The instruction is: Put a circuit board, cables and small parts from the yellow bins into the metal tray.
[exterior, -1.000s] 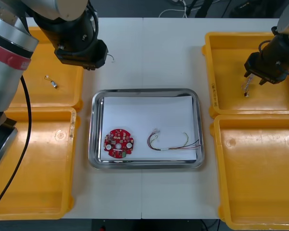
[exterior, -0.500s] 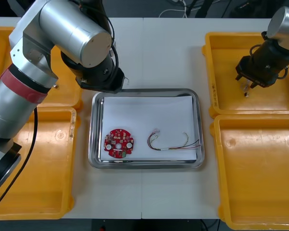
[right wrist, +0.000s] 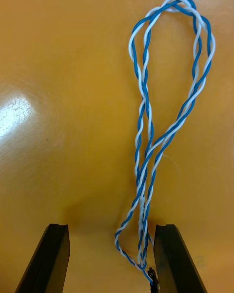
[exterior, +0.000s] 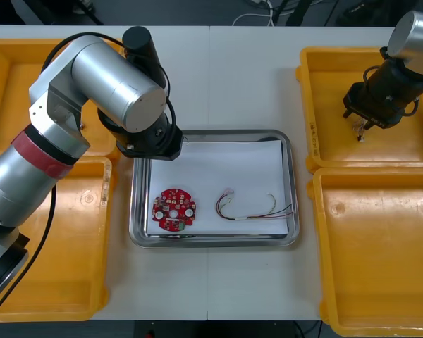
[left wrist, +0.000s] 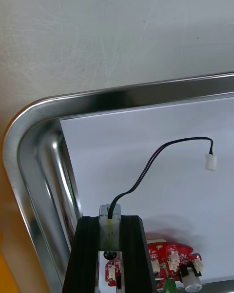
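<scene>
On the left, my left arm lies across the far left bin and hides much of its floor. The near left bin sits in front of it, with the arm's lower part over its outer edge. Bare table runs beyond the metal tray.

The left gripper hangs over the tray's far left corner, just inside the rim. Its fingers are clamped on the pale end piece of a black cable. From there the cable arches up and out over the white tray floor and ends in a white connector. I cannot tell whether that connector touches the floor.

In the tray, the circuit board lies near the left side, and in the left wrist view it is just behind the fingers. The red and yellow cable lies to the board's right, apart from it.

On the right, the right gripper is low inside the far right bin, near that bin's middle. Its fingers stand wide apart and grip nothing. The blue and white cable lies looped on the bin floor. Its lower end sits between the fingers, close to one of them, and its loop reaches away ahead of them. The near right bin sits in front.
</scene>
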You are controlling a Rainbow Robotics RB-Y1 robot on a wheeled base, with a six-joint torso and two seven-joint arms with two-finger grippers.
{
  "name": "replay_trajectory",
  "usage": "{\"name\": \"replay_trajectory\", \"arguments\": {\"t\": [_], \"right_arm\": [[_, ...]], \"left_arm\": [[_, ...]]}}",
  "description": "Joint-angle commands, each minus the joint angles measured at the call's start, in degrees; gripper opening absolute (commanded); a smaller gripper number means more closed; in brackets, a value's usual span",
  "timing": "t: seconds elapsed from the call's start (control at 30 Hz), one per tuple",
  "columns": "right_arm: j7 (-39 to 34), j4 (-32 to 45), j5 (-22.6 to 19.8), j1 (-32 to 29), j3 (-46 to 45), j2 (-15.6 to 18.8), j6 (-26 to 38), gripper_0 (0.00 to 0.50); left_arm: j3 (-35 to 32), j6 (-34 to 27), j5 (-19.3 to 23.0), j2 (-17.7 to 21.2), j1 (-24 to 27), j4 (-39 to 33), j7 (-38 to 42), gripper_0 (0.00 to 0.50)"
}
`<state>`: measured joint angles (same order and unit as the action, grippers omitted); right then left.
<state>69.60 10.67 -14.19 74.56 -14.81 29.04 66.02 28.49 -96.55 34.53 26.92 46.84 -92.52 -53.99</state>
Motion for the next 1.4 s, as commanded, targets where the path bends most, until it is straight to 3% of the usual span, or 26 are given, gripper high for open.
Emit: {"name": "replay_trajectory", "arguments": {"t": [0.03, 0.5, 0.8, 0.83, 0.9, 0.93, 1.0, 1.33, 1.4], "right_arm": [[-1.75, 0.75, 1.0, 1.28, -0.74, 0.58, -0.37, 0.5], [-1.75, 0.75, 1.71, 1.46, -0.66, 0.58, -0.37, 0.5], [-1.05, -5.57, 2.41, 3.75, -0.66, 1.02, -5.02, 0.5], [-1.05, -5.49, 2.41, 3.75, -0.66, 1.02, -5.11, 0.5], [-1.05, -5.57, 2.5, 3.75, -0.66, 1.02, -5.11, 0.5], [-0.96, -5.57, 2.5, 3.75, -0.66, 1.02, -5.11, 0.5], [-1.05, -5.57, 2.5, 3.66, -0.66, 1.02, -5.2, 0.5], [-0.96, -5.57, 2.41, 3.39, -0.66, 1.02, -5.2, 0.5], [-0.7, -5.49, 2.41, 3.31, -0.66, 1.02, -5.2, 0.081]], "left_arm": [[2.19, 1.71, -1.66, -0.38, -1.23, -1.87, 1.52, 0.0], [4.29, 7.42, -0.69, -0.29, -1.32, 2.61, 2.66, 0.0], [4.29, 7.42, 0.01, -0.03, -1.32, 2.79, 2.75, 0.012], [4.29, 7.42, -0.08, -0.03, -1.32, 2.7, 2.75, 0.081], [4.29, 7.51, 0.01, 0.06, -1.32, 2.79, 3.01, 0.292], [4.29, 7.51, -0.08, 0.06, -1.32, 2.79, 3.01, 0.336], [4.29, 7.42, 0.01, 0.06, -1.32, 2.79, 3.45, 0.5], [4.29, 7.51, 0.1, 0.33, -1.23, 1.82, 4.95, 0.5], [4.29, 7.42, 0.19, 0.5, -1.23, 1.38, 5.3, 0.5]]}}
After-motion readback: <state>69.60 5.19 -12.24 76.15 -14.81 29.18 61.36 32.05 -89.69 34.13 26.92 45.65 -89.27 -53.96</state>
